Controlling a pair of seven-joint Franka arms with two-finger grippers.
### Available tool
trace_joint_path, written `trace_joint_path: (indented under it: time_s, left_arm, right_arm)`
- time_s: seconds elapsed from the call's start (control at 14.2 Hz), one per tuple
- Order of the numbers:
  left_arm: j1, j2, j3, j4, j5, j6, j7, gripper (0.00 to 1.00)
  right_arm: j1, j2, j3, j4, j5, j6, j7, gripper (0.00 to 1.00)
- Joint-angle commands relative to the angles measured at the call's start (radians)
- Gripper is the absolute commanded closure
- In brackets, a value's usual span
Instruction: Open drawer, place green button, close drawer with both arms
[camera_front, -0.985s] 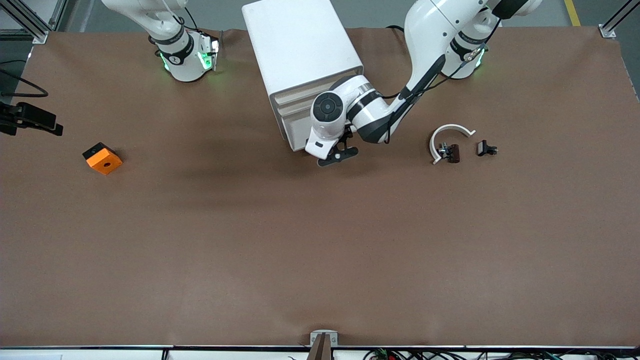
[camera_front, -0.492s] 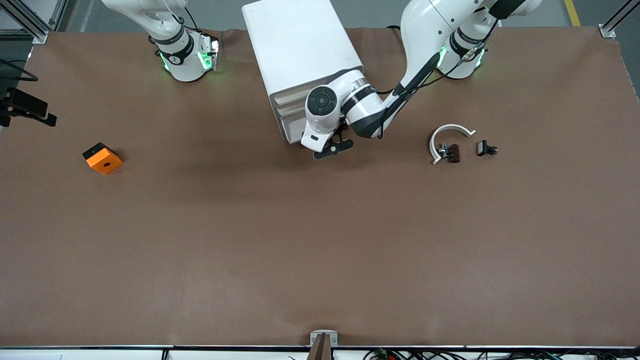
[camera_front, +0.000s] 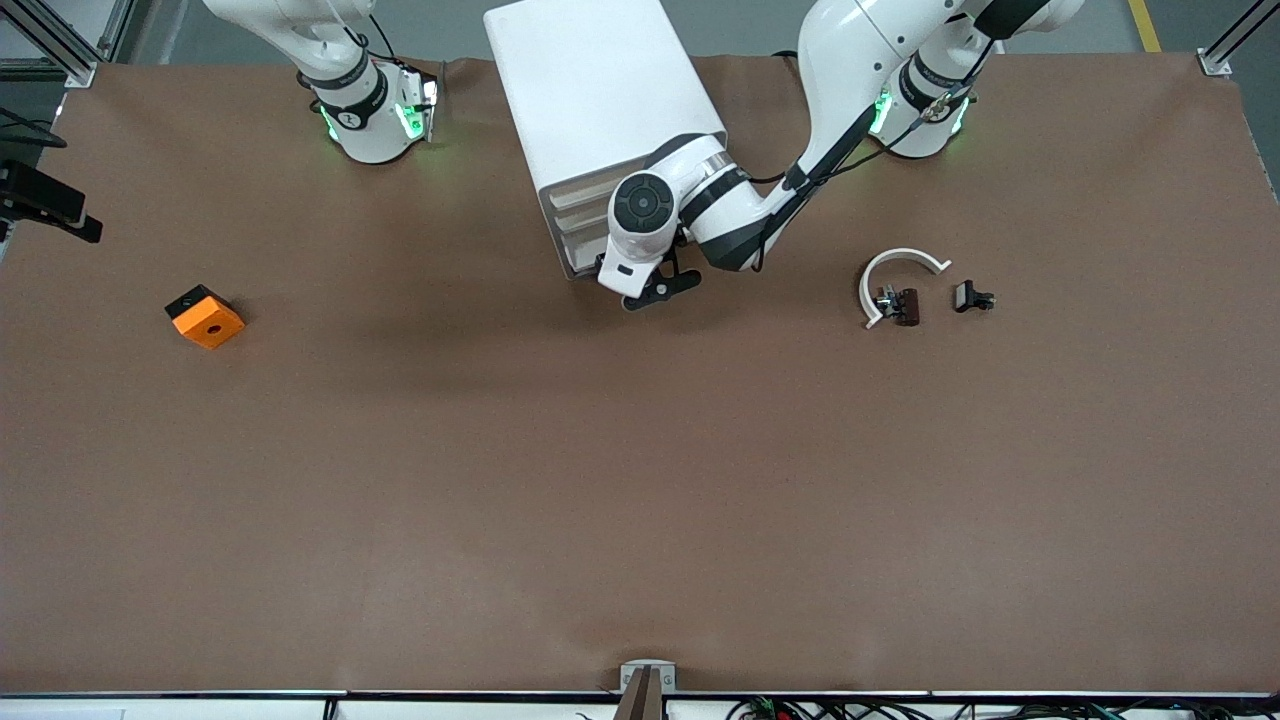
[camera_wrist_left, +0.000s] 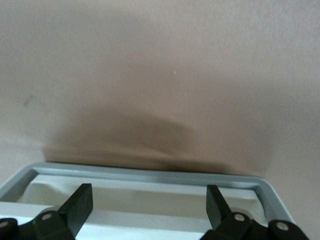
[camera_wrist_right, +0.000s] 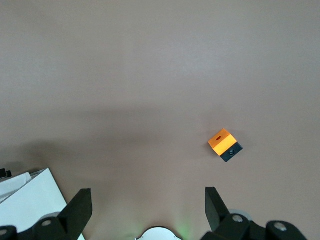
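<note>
While its wrist view alone shows fingers spread, left claw (camera_wrist_left: 147, 210) faces the drawer (camera_wrist_left: 150, 187).

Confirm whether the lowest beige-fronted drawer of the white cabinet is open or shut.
Shut, as far as the front view shows: the drawer sits flush with the fronts above it. The open left gripper is at its front.

The brown table (camera_front: 640, 480) is carrying the white cabinet (camera_front: 600, 90) between the arm bases. An orange block (camera_front: 204, 316) is lying toward the right arm's end; a white curved piece (camera_front: 895, 265) and small dark parts (camera_front: 972, 296) are sitting toward the left arm's end.
</note>
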Motion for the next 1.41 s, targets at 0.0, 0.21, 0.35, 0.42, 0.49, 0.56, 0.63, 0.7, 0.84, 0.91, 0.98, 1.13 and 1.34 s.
trace_joint_path:
  time_s: [0.0,0.21,0.35,0.42,0.49,0.56,0.63,0.7,0.84,0.91,0.98,1.13,1.34]
  left_arm:
    - [0.007,0.007,-0.023,0.009,-0.021,-0.037,-0.016,0.00]
    - [0.008,0.010,-0.033,0.011,-0.064,-0.046,-0.014,0.00]
    - [0.010,0.010,-0.034,0.011,-0.073,-0.052,-0.016,0.00]
    - [0.010,0.010,-0.034,0.013,-0.099,-0.052,-0.011,0.00]
    - [0.011,0.010,-0.034,0.013,-0.116,-0.052,-0.010,0.00]
    - [0.013,0.010,-0.034,0.013,-0.117,-0.057,-0.010,0.00]
    - [0.014,0.010,-0.036,0.014,-0.125,-0.066,-0.010,0.00]
    - [0.014,0.010,-0.036,0.022,-0.142,-0.067,-0.008,0.00]
    - [0.014,0.011,-0.034,0.025,-0.162,-0.087,-0.007,0.00]
    - [0.014,0.011,-0.036,0.026,-0.163,-0.089,-0.007,0.00]
    - [0.014,0.011,-0.034,0.025,-0.164,-0.092,-0.007,0.00]
    - [0.014,0.013,-0.034,0.026,-0.167,-0.093,-0.007,0.00]
    - [0.016,0.013,-0.033,0.026,-0.160,-0.093,0.001,0.00]
  right_arm:
    - [-0.001,-0.021,0.008,-0.021,-0.039,0.018,0.000,0.00]
    - [0.001,-0.021,0.008,-0.022,-0.037,0.018,0.000,0.00]
    - [0.010,-0.021,0.008,-0.027,-0.034,0.020,0.000,0.00]
    - [0.014,-0.022,0.008,-0.027,-0.033,0.020,0.000,0.00]
    - [0.017,-0.022,0.008,-0.028,-0.031,0.020,0.000,0.00]
    - [0.021,-0.027,0.008,-0.039,-0.031,0.021,0.000,0.00]
    - [0.021,-0.049,0.008,-0.074,-0.031,0.044,0.001,0.00]
    - [0.022,-0.085,0.008,-0.129,-0.031,0.078,0.000,0.00]
    - [0.024,-0.169,0.008,-0.255,-0.028,0.153,0.001,0.00]
    - [0.024,-0.204,0.008,-0.309,-0.027,0.182,0.001,0.00]
    - [0.024,-0.224,0.008,-0.338,-0.027,0.195,0.003,0.00]
    - [0.021,-0.234,0.006,-0.352,-0.013,0.196,0.005,0.00]
    - [0.016,-0.243,0.006,-0.357,-0.004,0.187,0.006,0.00]
